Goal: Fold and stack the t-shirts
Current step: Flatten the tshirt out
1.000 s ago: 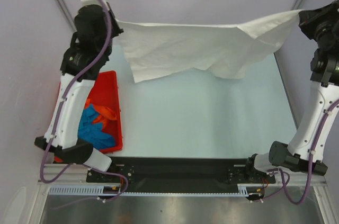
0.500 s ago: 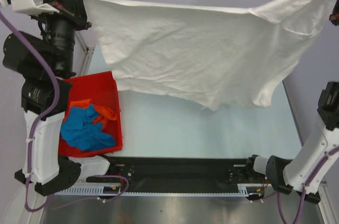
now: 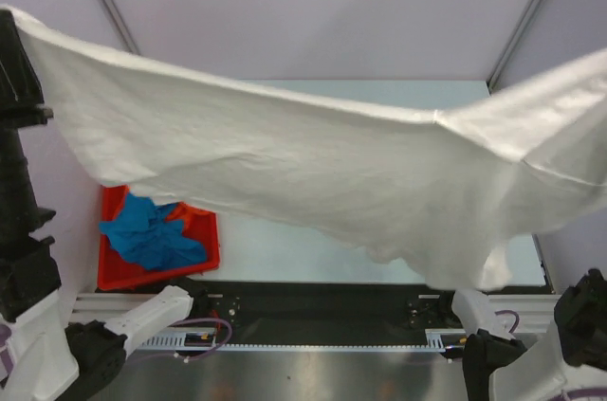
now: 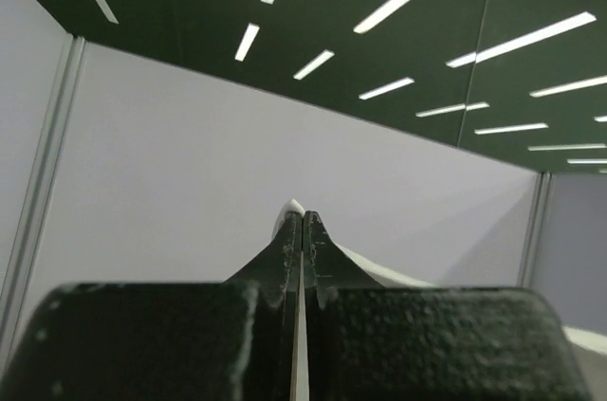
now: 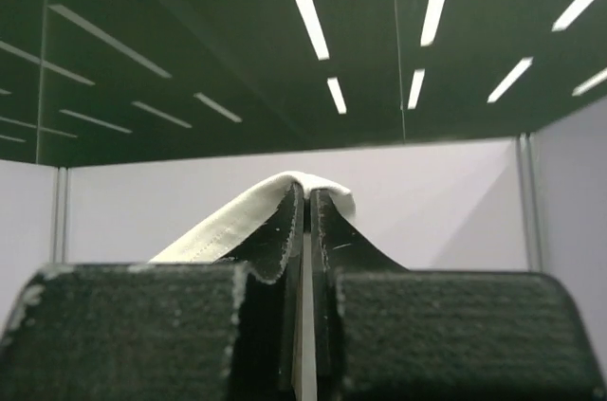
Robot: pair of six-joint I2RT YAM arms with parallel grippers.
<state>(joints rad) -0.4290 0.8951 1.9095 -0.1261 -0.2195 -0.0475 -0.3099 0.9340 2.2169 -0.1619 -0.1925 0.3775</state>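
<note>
plain white t-shirt (image 3: 285, 164), bright blue t-shirt (image 3: 142, 238); red bin (image 3: 207, 254), pale blue table (image 3: 285, 242), lilac walls (image 3: 313, 3)

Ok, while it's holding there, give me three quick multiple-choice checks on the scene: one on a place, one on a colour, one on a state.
1. Where on the light table does the red plastic rectangular bin sit?
A) near-left corner
B) far-right corner
C) centre

2. What colour is the big crumpled cloth shirt in that bin?
A) green
B) blue
C) black

3. How is the large white cloth t-shirt now?
A) folded flat on the table
B) stuffed in the bin
C) spread in the air between both arms

Answers:
1 A: the top view shows it at the near edge on the left side.
2 B: it is bright blue against the red walls.
3 C: the left gripper and right gripper are each shut on a white edge in their wrist views.
</note>
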